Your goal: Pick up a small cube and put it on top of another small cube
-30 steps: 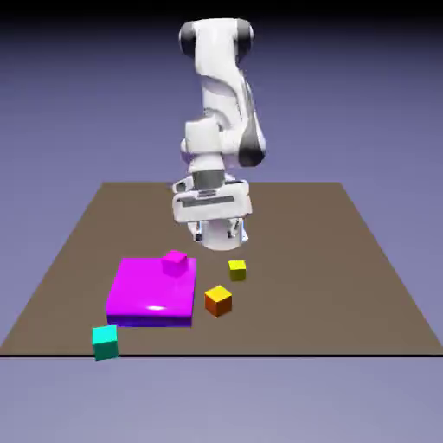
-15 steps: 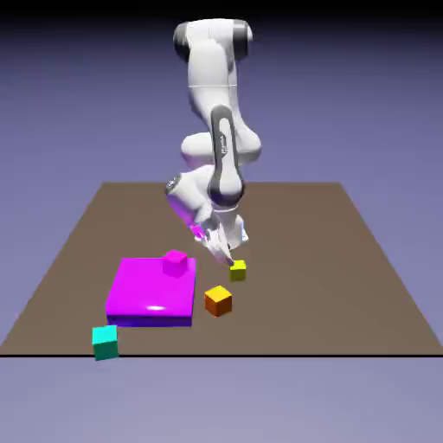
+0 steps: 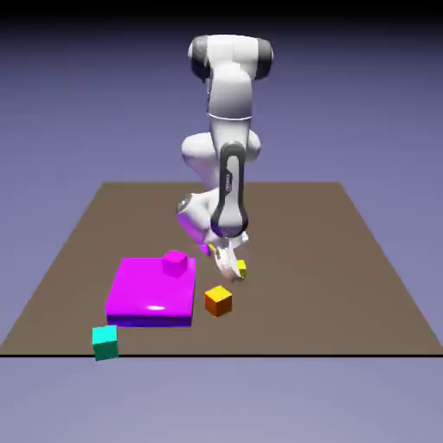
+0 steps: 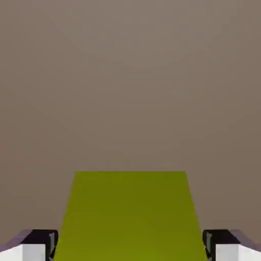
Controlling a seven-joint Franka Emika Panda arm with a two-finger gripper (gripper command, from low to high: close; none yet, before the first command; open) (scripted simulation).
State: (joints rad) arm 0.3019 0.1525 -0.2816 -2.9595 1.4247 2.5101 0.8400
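Claw closed on the yellow cube

Claw (image 3: 230, 272) down at the bench (image 3: 346, 285) is what we see first in the exterior view: the white arm (image 3: 227, 147) bends low and its tip sits over the yellow cube (image 3: 240, 269), which peeks out just beside the fingers on the exterior view's right. We read the claw as drawn in narrow, gripping that cube. In the hand view the yellow cube (image 4: 127, 216) fills the lower middle, large, with one grey fingertip (image 4: 41, 239) at each side of it, pressed close against its edges. Behind it we see only the brown bench surface (image 4: 130, 76).

Near the claw, toward the camera, we find an orange cube (image 3: 217, 300), apart from the yellow one. A flat magenta block (image 3: 149, 294) lies on the exterior view's left, carrying a small magenta cube (image 3: 175, 262) at its far corner. A teal cube (image 3: 105, 341) stands at the bench's near edge, close by the flat magenta block.
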